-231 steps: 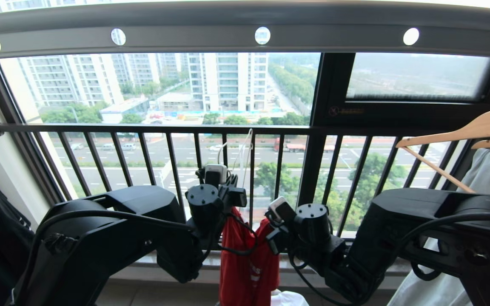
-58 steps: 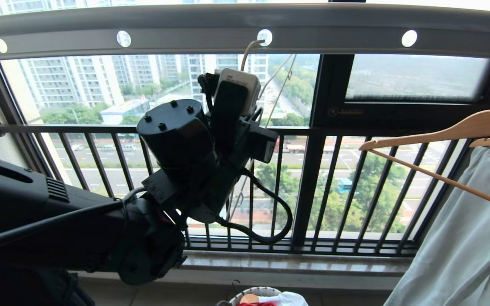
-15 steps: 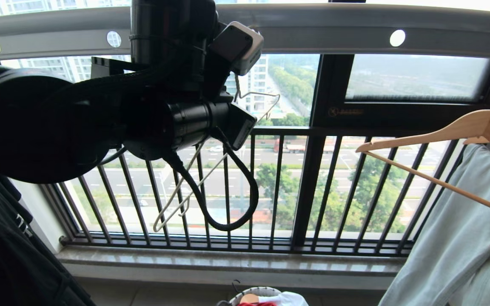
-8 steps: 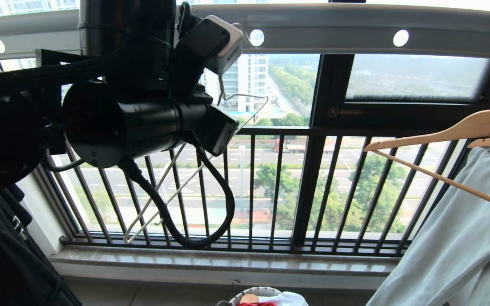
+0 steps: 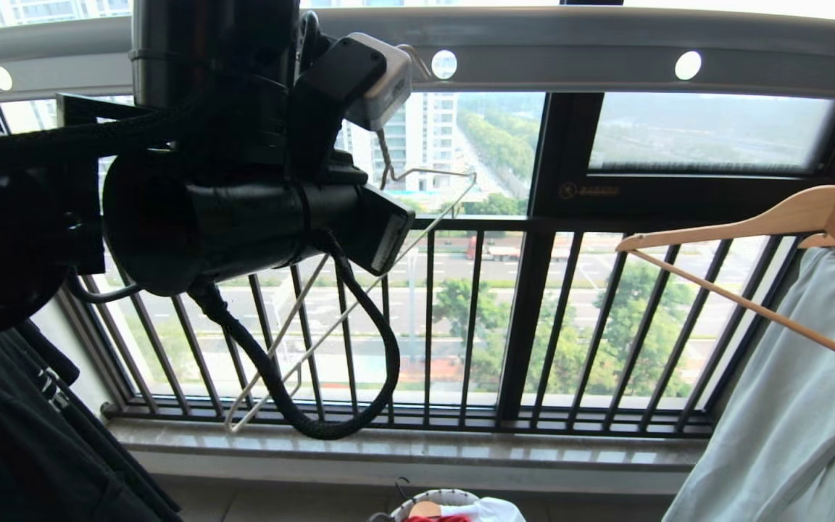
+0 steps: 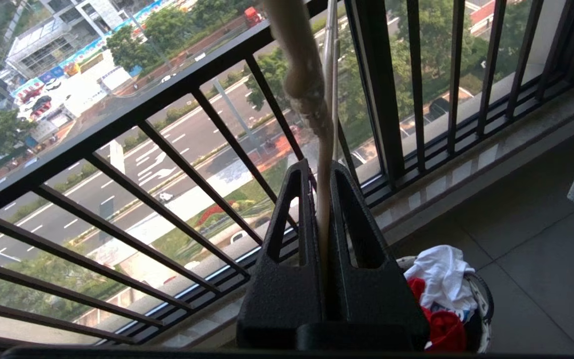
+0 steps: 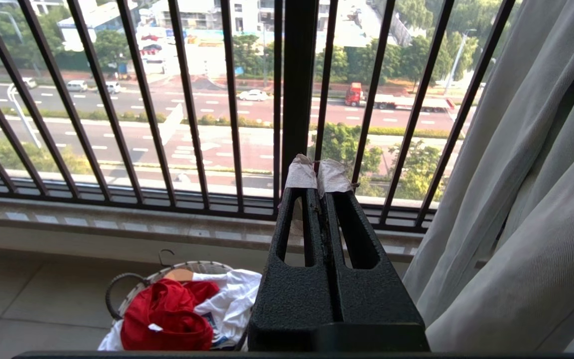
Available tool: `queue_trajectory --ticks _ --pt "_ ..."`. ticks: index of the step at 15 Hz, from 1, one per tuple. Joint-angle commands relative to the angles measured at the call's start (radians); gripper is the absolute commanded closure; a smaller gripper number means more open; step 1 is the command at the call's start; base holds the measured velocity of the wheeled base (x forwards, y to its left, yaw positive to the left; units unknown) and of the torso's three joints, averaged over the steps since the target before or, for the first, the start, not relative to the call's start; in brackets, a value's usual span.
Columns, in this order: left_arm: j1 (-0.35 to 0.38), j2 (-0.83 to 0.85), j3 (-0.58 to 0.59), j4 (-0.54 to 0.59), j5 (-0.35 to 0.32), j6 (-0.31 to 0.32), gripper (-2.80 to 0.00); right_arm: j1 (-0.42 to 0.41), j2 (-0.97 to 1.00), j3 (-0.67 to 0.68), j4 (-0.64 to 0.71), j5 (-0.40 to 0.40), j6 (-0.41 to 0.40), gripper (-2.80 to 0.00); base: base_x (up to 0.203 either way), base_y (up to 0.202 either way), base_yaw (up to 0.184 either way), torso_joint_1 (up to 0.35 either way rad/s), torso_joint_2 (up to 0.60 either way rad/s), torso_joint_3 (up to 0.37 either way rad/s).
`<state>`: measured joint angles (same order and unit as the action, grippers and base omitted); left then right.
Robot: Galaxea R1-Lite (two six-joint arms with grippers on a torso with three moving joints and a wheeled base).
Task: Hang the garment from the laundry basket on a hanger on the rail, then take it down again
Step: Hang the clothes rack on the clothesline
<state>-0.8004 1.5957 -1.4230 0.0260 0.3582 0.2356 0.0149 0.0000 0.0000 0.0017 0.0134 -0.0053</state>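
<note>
My left gripper (image 6: 317, 167) is shut on the wire of the cream-white hanger (image 5: 345, 312), just below its twisted neck (image 6: 307, 89). My left arm (image 5: 229, 217) holds it high under the grey rail (image 5: 570, 51). The hanger's hook (image 5: 417, 52) shows beside a round hole in the rail; whether it is through the hole I cannot tell. The red garment (image 7: 167, 314) lies crumpled in the laundry basket (image 7: 117, 294) on the floor below. My right gripper (image 7: 318, 174) is shut and empty, well above the basket's height and out of the head view.
A light-wood hanger (image 5: 751, 225) with a pale grey-green garment (image 5: 787, 406) hangs at the right. A black T-shirt (image 5: 26, 435) hangs at the left. The black barred window railing (image 5: 533, 304) and the stone sill (image 5: 425, 453) stand behind. White cloth (image 7: 227, 294) shares the basket.
My left arm has moved up with the hanger. The hanger's lower end hangs lower, and its hook now shows beside the rail's middle hole.
</note>
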Motion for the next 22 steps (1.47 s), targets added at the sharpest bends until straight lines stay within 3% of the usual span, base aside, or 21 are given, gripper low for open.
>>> queue_trajectory --ticks 1,4,7,11,15,22 --pt "0.001 -0.017 0.014 0.002 -0.053 -0.039 0.00 0.000 0.002 0.000 0.000 0.000 -0.001 0.00 0.000 0.000 0.000 0.000 0.00 0.000" --pt "0.024 -0.047 0.028 0.010 -0.246 -0.130 0.00 0.000 0.002 0.000 0.000 0.000 -0.001 0.00 0.000 0.000 0.000 0.000 0.00 0.000" --pt "0.066 -0.042 0.017 0.033 -0.370 -0.179 0.00 0.000 0.002 0.000 0.000 0.000 -0.001 0.00 0.000 0.000 0.000 0.000 0.00 0.000" --pt "0.055 -0.016 -0.050 0.032 -0.368 -0.174 0.00 0.000 0.002 0.000 0.000 0.000 -0.001 0.00 0.000 0.000 0.000 0.000 0.00 0.000" --pt "0.028 0.068 -0.114 0.028 -0.278 -0.171 0.00 0.000 0.002 0.000 0.000 0.000 -0.001 0.00 0.000 0.000 0.000 0.000 0.00 0.000" --pt "0.018 0.163 -0.201 0.028 -0.237 -0.144 0.00 0.000 0.002 0.000 0.000 0.000 0.000 0.00 0.000 0.000 0.000 0.000 0.00 0.000"
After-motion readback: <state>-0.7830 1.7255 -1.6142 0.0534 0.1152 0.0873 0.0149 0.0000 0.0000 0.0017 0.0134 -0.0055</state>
